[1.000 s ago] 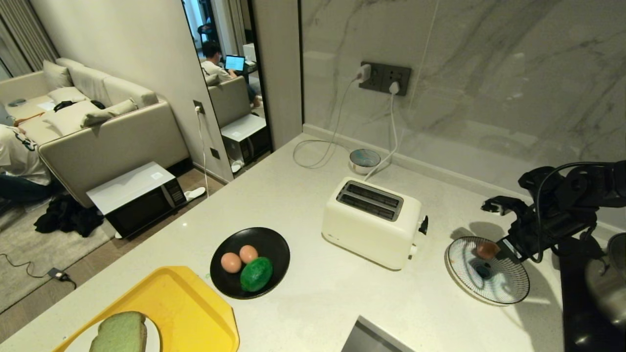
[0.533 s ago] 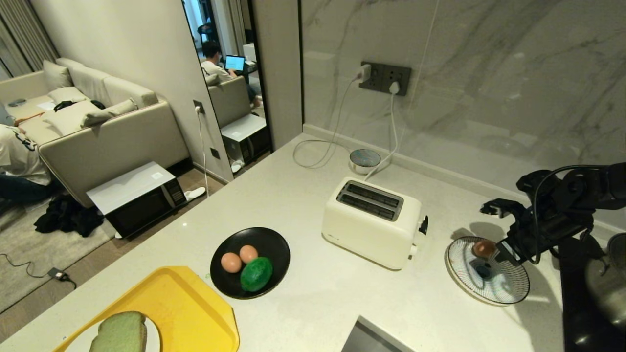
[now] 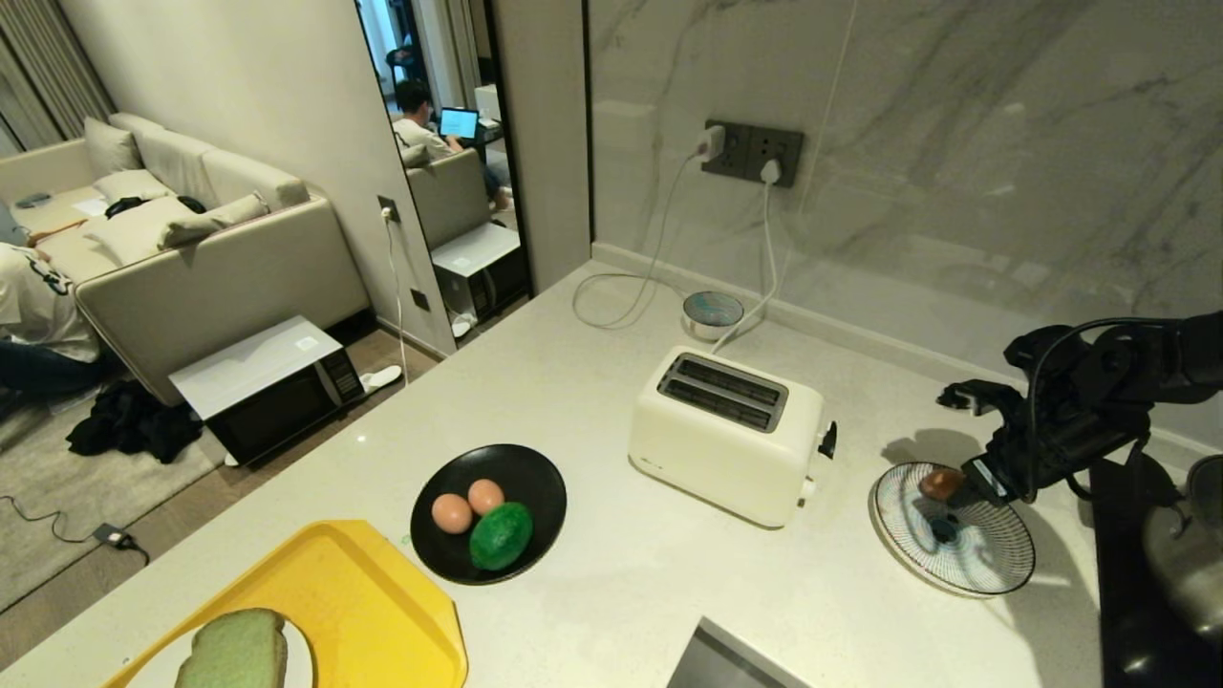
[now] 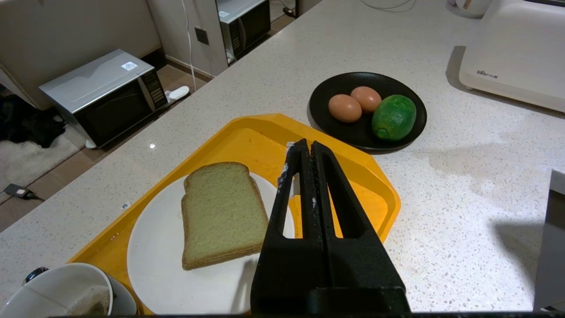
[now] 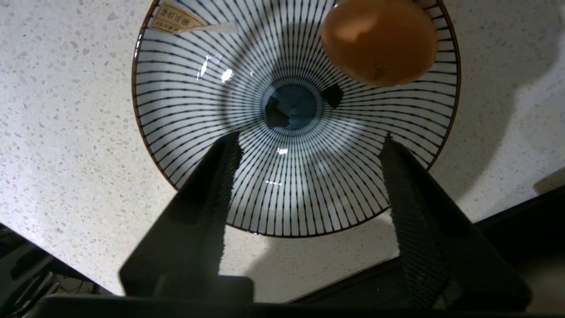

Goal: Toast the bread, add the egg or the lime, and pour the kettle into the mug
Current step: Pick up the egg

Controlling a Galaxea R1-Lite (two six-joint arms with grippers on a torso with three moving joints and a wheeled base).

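Observation:
One egg [image 3: 941,483] [image 5: 379,42] lies near the far rim of the blue-striped plate [image 3: 994,564] [image 5: 198,101]. My right gripper [image 3: 970,481] [image 5: 309,148] hangs open just above the plate, and the egg is beyond its fingertips, free of them. Two more eggs [image 3: 451,513] [image 4: 344,107] and the lime [image 3: 500,536] [image 4: 393,117] share a black dish [image 3: 535,478]. The bread [image 3: 234,650] [image 4: 220,212] lies on a white plate [image 4: 154,247] in the yellow tray [image 3: 382,592]. My left gripper [image 4: 304,148] is parked shut over that tray. The mug [image 4: 44,300] peeks in beside it. The kettle is out of view.
A cream toaster [image 3: 726,435] stands mid-counter between the black dish and the striped plate, its cable running to the wall socket. A black cooktop [image 3: 1137,592] with a metal pot [image 3: 1185,564] is at the right edge. A sink corner [image 3: 726,659] cuts the front edge.
My right gripper has opened and let the egg go onto the striped plate, then risen slightly. The left arm has not moved.

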